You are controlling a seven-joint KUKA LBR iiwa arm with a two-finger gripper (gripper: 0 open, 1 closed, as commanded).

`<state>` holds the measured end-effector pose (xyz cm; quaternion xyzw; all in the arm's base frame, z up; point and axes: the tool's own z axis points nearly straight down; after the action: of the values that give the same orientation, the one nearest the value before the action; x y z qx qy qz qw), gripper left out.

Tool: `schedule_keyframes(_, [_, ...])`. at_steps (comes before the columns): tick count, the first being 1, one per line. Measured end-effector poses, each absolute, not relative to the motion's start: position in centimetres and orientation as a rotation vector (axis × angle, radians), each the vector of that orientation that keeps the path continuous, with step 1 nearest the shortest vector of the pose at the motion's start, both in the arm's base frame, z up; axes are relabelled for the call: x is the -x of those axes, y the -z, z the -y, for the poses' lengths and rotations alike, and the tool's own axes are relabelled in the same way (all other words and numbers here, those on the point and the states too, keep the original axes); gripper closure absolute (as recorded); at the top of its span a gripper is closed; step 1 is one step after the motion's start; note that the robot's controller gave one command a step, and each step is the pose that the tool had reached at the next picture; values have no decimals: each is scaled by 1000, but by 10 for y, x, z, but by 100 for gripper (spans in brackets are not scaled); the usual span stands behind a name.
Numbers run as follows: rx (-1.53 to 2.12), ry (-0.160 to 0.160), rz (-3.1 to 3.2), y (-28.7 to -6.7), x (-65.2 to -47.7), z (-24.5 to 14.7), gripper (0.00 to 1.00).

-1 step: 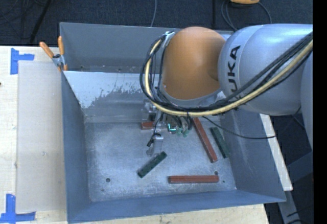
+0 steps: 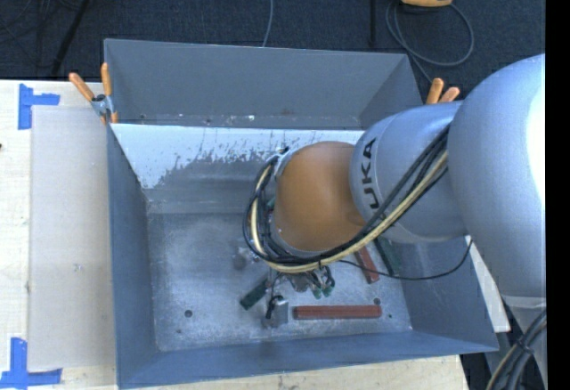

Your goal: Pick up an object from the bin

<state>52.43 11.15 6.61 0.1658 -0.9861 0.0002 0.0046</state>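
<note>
My gripper (image 2: 275, 304) is low over the bin floor, right of the middle and near the front wall, mostly hidden under the arm's orange cover. A small dark green piece (image 2: 253, 296) lies right against its left side. A long flat reddish-brown bar (image 2: 337, 312) lies on the floor just to its right, parallel to the front wall. A small green thing (image 2: 321, 289) shows under the cover's lower edge, above the bar.
A second reddish-brown stick (image 2: 367, 266) lies tilted near the right wall, partly under the arm. A small grey bit (image 2: 240, 260) sits on the floor left of the cover. The arm and its cables hide the bin's right middle.
</note>
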Motion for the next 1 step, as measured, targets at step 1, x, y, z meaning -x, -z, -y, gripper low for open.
schedule_keyframes(1, [-949,1,2998,-100,-530,-105,0])
